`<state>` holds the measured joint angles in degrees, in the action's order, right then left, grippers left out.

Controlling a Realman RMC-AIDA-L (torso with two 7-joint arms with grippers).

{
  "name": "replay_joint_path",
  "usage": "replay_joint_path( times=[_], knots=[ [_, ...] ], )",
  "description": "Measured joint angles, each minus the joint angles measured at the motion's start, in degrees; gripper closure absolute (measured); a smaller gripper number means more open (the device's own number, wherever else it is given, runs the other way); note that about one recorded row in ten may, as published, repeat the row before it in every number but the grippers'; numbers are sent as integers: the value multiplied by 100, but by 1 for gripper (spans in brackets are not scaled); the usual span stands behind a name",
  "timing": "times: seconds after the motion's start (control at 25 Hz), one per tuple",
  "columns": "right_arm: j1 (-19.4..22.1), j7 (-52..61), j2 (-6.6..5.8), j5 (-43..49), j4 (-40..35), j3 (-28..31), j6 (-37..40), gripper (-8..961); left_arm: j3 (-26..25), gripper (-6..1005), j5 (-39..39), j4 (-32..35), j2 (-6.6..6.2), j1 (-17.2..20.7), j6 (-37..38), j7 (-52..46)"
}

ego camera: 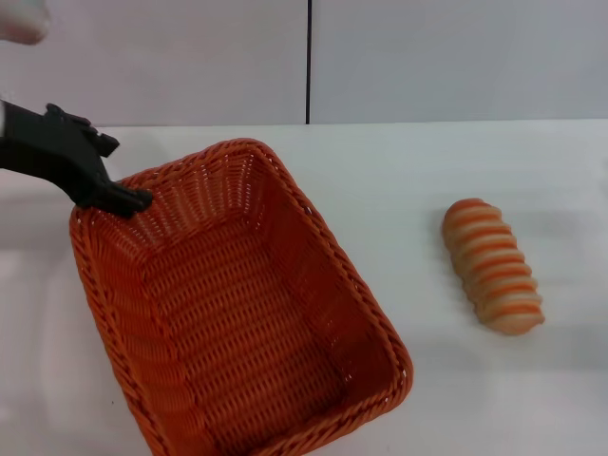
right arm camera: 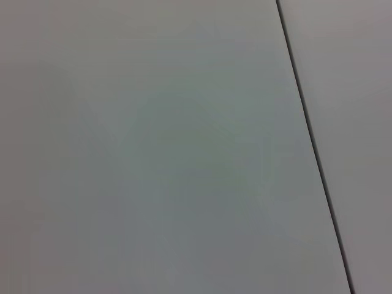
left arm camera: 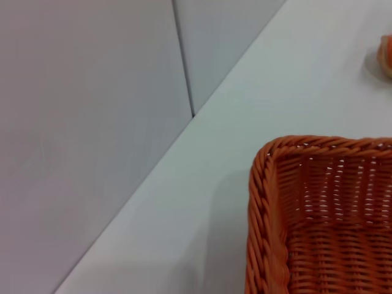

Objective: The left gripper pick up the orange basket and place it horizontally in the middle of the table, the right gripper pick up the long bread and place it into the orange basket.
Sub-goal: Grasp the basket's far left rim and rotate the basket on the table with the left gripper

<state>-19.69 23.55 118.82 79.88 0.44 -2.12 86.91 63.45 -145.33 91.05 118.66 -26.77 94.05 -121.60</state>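
Note:
The orange basket (ego camera: 237, 313) lies at an angle on the white table (ego camera: 427, 180), left of centre, with its long side running from far left to near right. It holds nothing. My left gripper (ego camera: 128, 195) reaches in from the left and hovers above the braided rim at the basket's far left corner. The far right corner of the basket (left arm camera: 318, 214) shows at the lower right of the left wrist view. The long bread (ego camera: 492, 266) lies on the table to the right of the basket, well apart from it, and its end (left arm camera: 386, 56) shows in the left wrist view. My right gripper is out of view.
A pale wall with a dark vertical seam (ego camera: 309, 62) stands behind the table's far edge. The right wrist view shows only a plain grey surface with a dark seam (right arm camera: 312, 147).

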Motion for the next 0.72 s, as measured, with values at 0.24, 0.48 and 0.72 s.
replay_joint_path(
  times=[0.24, 0.48, 0.72],
  knots=[
    [50, 3, 4, 0, 0, -2, 33, 315, 473, 223, -32, -367, 8, 18, -528, -25],
    [61, 4, 13, 0, 0, 1, 50, 315, 924, 235, -39, -649, 13, -67, -933, -34],
    [70, 7, 18, 1, 0, 3, 24, 315, 1192, 247, -114, -820, 22, -168, -1159, -44]
  ],
)
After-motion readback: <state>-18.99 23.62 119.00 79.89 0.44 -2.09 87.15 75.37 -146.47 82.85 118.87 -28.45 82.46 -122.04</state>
